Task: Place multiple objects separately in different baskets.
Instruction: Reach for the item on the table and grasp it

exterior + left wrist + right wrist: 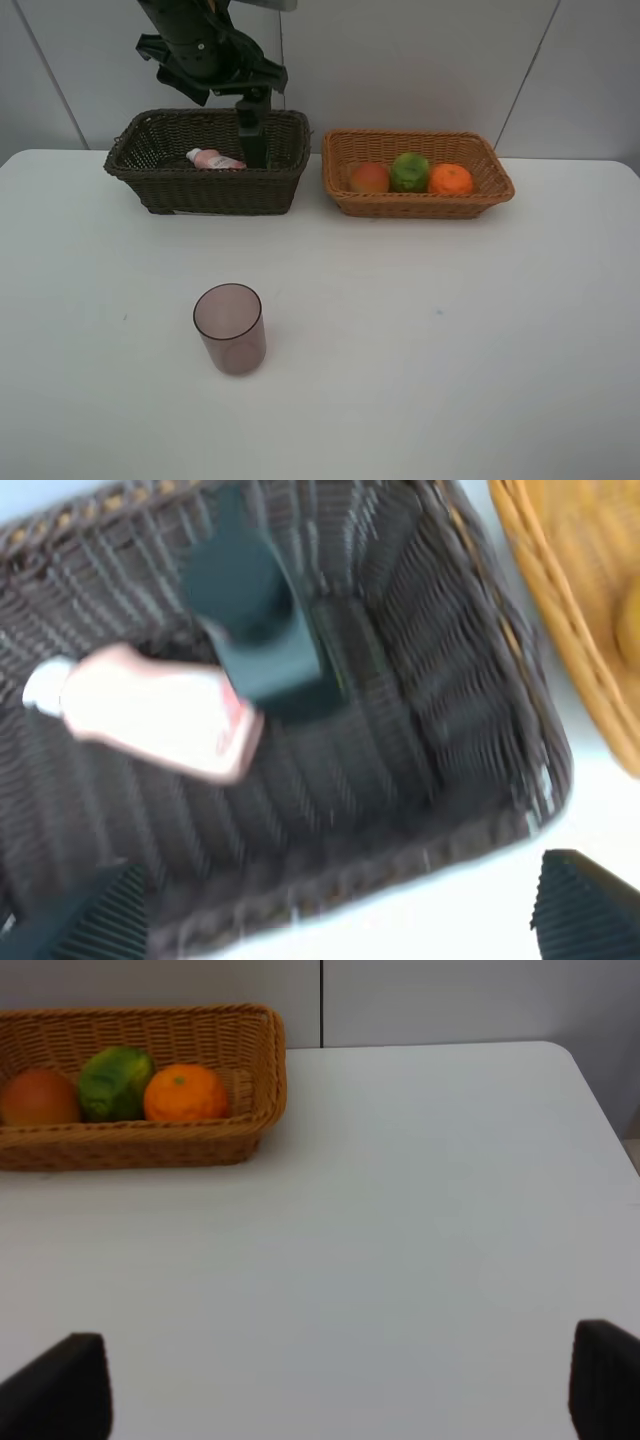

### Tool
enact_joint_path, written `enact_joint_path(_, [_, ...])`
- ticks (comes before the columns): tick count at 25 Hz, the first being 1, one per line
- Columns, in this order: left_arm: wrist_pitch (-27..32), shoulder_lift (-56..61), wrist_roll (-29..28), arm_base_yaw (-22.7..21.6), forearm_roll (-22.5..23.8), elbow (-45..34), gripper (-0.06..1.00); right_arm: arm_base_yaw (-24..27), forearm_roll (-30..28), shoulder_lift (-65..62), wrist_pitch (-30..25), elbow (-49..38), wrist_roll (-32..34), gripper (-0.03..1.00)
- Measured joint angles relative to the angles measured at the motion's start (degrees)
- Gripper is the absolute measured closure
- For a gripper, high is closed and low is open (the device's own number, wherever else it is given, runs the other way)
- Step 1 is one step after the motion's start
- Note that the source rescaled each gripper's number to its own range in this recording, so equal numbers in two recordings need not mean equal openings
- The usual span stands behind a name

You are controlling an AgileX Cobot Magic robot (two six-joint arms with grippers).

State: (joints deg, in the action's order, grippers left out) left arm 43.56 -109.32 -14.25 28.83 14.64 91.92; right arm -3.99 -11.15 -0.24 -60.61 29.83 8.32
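Note:
The dark brown basket [207,186] at the back left holds a pink bottle [216,159] lying on its side and a dark green pump bottle [252,130] standing upright. My left arm [205,50] hangs above that basket. In the blurred left wrist view my left gripper [335,920] is open and empty above the basket's rim [500,630], with the pump bottle [260,620] and pink bottle [160,715] below it. The tan basket [420,205] holds a red-orange fruit [370,178], a green fruit [409,171] and a tangerine [451,179]. A mauve cup [230,328] stands upright on the table. My right gripper [330,1385] is open and empty over bare table.
The white table [450,350] stretches in front of both baskets, and its right edge and corner [590,1070] show in the right wrist view. A grey panelled wall [420,60] stands right behind the baskets.

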Motion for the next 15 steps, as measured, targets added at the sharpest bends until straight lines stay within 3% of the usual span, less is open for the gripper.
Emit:
enact_joint_path(3, [3.63,3.51,5.67,1.78,-0.06,-4.19,-0.05,0.0,0.0,0.0,0.0,0.0,0.0,-0.03])
enact_joint_path(9, [4.84,9.37,14.95,4.72,-2.11,-16.11,-0.05,0.0,0.0,0.0,0.0,0.0,0.0,-0.03])
enact_joint_path(15, [4.9,11.01,32.51,5.39,-5.35,-25.17,-0.05,0.0,0.0,0.0,0.0,0.0,0.0,-0.03])
